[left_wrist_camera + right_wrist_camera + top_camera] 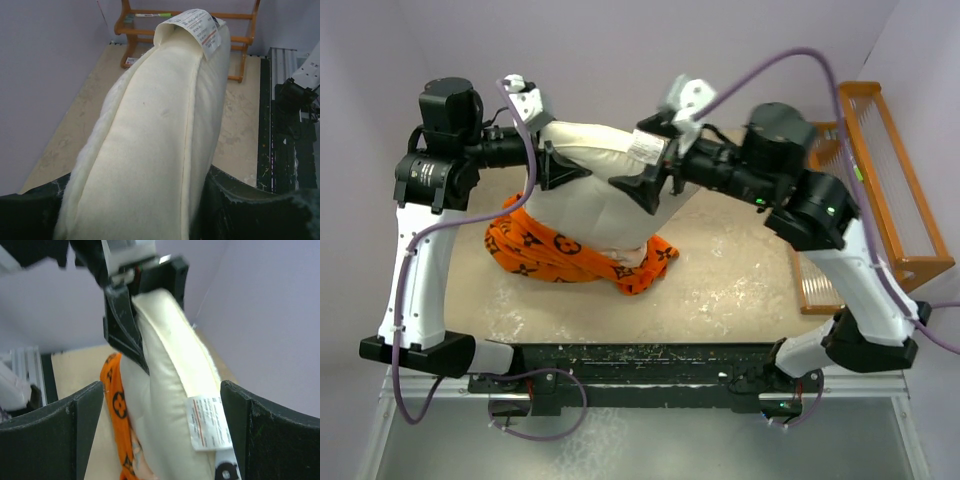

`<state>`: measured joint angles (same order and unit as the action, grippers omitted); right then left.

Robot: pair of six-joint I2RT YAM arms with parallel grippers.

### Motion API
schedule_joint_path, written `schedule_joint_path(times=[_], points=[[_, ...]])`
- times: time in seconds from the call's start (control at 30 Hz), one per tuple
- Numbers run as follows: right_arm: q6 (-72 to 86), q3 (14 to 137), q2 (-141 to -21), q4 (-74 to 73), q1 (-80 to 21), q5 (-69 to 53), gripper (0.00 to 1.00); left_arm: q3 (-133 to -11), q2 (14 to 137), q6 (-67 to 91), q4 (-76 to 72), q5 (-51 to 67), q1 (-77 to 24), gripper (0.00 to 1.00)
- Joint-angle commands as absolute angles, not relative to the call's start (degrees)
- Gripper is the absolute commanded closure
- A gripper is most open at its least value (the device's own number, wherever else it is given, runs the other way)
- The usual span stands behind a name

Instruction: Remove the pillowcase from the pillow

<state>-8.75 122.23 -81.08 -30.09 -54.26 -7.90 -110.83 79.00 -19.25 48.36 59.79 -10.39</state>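
Centrally: big plump cream-white fabric pillow (600, 200), held up on edge, its lower end inside the pillowcase.
Bright orange fabric pillowcase with dark brown monogram motifs (555, 250): bunched round the pillow's lower end and lying on the surface. The upper pillow is bare.
Small white printed tag (200, 27): at the right end of the pillow's upper seam.
Left tool (552, 165): clamped on the left end of the pillow's upper seam.
Right tool (161, 390): fingers spread wide, one on each side of the pillow's tagged end, not closed on it.
Speckled beige surface (740, 290): open room to the right of and in front of the pillow.
Plain lavender walls (620, 40): behind the pillow and to both sides.
Orange wooden slatted rack (920, 270): well right of the pillow, at the surface's edge. A slim white-and-green pen (152, 15) lies on its rail.
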Motion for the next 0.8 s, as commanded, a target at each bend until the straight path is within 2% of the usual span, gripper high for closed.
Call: schedule_joint_path(times=[0.0,0.3,0.47,0.6,0.77], points=[[-15.66,123.52,-85.49,-39.29,-54.14,-12.83,0.00,-111.77,76.79,-26.07,50.86,61.44,-12.30,1.00],[-20.36,123.33,-88.09,-42.79,-53.69,-14.24,0.00,-113.97,77.95,-34.93,62.79,61.41,-16.03,1.00],[-22.28,120.74,-86.09,-41.24,-52.14,-11.81,0.02,-114.71,78.00,-36.90,64.92,60.21,-17.62,1.00],[-20.02,120.30,-81.93,-35.13,-48.87,-16.67,0.00,-114.56,78.08,-37.52,65.76,58.91,-18.56,1.00],[-20.25,120.23,-83.79,-38.57,-48.65,-18.31,0.00,-114.55,78.14,-36.71,64.97,58.24,-19.63,1.00]])
